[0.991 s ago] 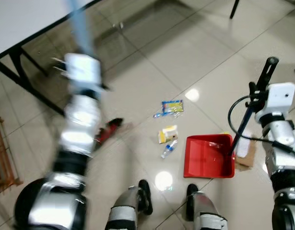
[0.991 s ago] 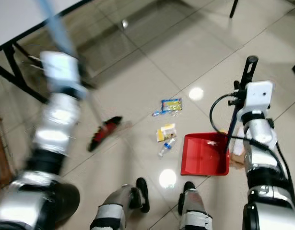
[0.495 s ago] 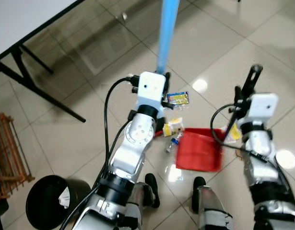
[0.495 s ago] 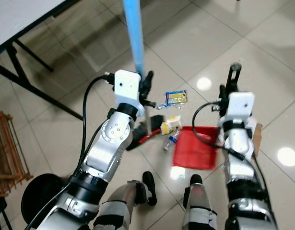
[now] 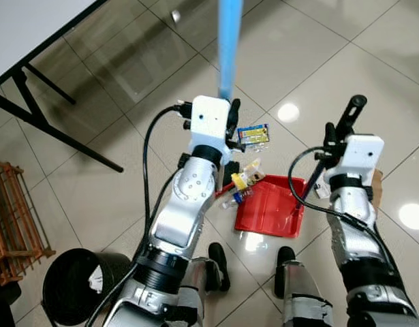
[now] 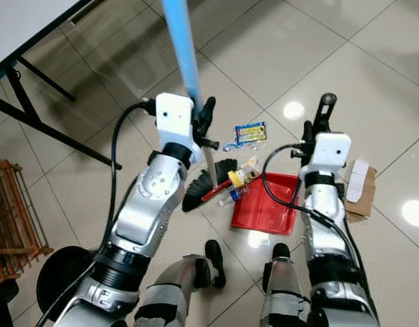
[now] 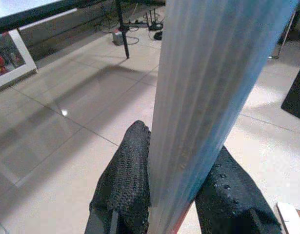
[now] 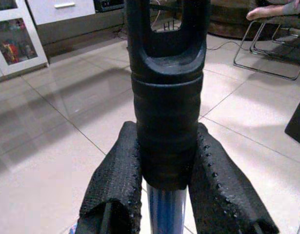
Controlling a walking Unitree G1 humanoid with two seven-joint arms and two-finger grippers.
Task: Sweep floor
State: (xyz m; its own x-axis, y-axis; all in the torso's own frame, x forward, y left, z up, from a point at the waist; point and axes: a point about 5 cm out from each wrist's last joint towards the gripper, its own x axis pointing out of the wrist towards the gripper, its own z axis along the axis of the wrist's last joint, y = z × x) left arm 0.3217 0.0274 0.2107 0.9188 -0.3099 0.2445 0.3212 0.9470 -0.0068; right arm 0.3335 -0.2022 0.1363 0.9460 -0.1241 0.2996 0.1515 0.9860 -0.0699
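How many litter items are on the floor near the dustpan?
At least 4 visible: a blue-yellow wrapper on the tile beyond the red dustpan, a yellow packet at the pan's lip, a small clear bottle beside it, and brown cardboard with a white piece right of the pan. More may hide behind the broom head.

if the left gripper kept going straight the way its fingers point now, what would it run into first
Probably nothing close. The left gripper is shut on the blue broom handle, and past its fingers the left wrist view shows bare floor tiles, then a dark table leg and cables far off. Depth is hard to judge.
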